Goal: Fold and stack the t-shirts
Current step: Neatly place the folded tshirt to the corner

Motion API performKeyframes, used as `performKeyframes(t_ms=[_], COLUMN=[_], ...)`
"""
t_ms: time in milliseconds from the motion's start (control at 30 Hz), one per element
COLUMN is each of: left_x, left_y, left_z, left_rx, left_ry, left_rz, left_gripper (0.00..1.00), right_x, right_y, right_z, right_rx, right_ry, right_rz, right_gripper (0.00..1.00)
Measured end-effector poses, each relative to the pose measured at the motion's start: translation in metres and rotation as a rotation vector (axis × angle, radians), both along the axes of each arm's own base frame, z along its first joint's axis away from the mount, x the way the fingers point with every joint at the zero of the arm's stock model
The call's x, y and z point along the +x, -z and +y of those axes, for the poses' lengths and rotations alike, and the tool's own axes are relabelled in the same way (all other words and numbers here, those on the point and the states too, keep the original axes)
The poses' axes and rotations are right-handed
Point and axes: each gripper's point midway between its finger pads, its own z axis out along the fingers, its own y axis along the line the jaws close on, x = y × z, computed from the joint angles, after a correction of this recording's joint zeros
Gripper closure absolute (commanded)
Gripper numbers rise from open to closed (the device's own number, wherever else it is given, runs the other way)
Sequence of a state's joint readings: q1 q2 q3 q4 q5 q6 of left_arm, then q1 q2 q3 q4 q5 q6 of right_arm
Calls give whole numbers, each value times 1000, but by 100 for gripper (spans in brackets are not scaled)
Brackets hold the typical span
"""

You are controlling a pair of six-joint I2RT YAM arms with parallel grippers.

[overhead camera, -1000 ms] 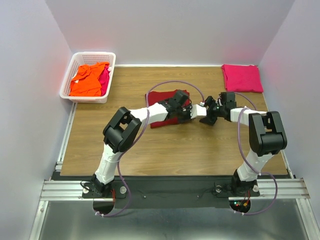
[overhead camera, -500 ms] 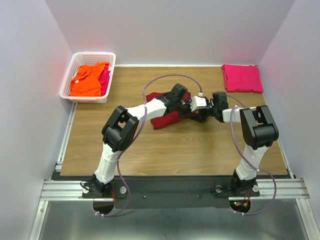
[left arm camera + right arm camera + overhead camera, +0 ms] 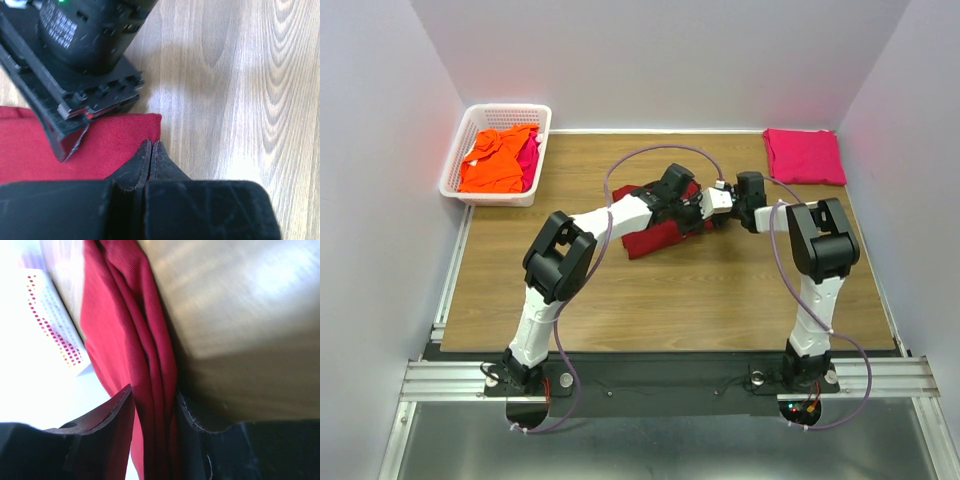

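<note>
Folds of the dark red t-shirt (image 3: 125, 330) are running between the fingers of the right gripper (image 3: 155, 400), which are clamping them at a narrow gap. The shirt is lying in the middle of the table (image 3: 720, 300). The left gripper (image 3: 151, 150) is pressing its fingertips together over the shirt's corner, possibly pinching cloth.

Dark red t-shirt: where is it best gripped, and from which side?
Probably the stacked right edge of the dark red t-shirt, coming in low from the right: its folded layers lie flat and meet there, where the right claw pinches them.
</note>
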State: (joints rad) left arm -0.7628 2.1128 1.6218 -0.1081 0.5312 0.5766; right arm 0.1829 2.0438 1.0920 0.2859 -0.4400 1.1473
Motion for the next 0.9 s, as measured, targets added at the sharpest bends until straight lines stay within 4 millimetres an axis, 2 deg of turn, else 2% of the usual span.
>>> performKeyframes(t_ms=[200,333,367,400,433,467,533,567,700,733,867,900], left_x=[3,5,5,6,6,7,8,11,18,21,30,35], left_y=[-7,-9,-10,-10,-9,-9,-9,-10,-14,-15,-14,-17], left_z=[-1,-1,-1,0,0,1,1,2,10,15,42,56], left_rx=[-11,-13,-14,-14,-12,-11,-8,-8,-2,-2,17,24], left_ry=[-5,-6,-6,-7,-8,-9,-13,-18,-37,-47,-95,-124], left_rz=[-1,-1,-1,-2,0,2,6,8,31,42,105,124], left_gripper=[100,100,100,100,98,89,81,74,65,56,54,48], right_x=[20,29,30,31,31,31,33,37,47,52,67,74], right_y=[0,3,5,7,8,9,8,6,1,-2,-14,-19], right_z=[8,9,9,8,8,8,8,8,5,2,-13,-21], right_rx=[-14,-36,-40,-45,-50,-57,-78,-101,-234,-289,-444,-491], right_ry=[5,8,8,6,2,-5,-24,-42,-124,-159,-254,-277], right_rz=[-48,-74,-74,-77,-79,-87,-108,-128,-205,-248,-359,-393], right_gripper=[59,78,88,93,98,99,99,99,100,99,99,99])
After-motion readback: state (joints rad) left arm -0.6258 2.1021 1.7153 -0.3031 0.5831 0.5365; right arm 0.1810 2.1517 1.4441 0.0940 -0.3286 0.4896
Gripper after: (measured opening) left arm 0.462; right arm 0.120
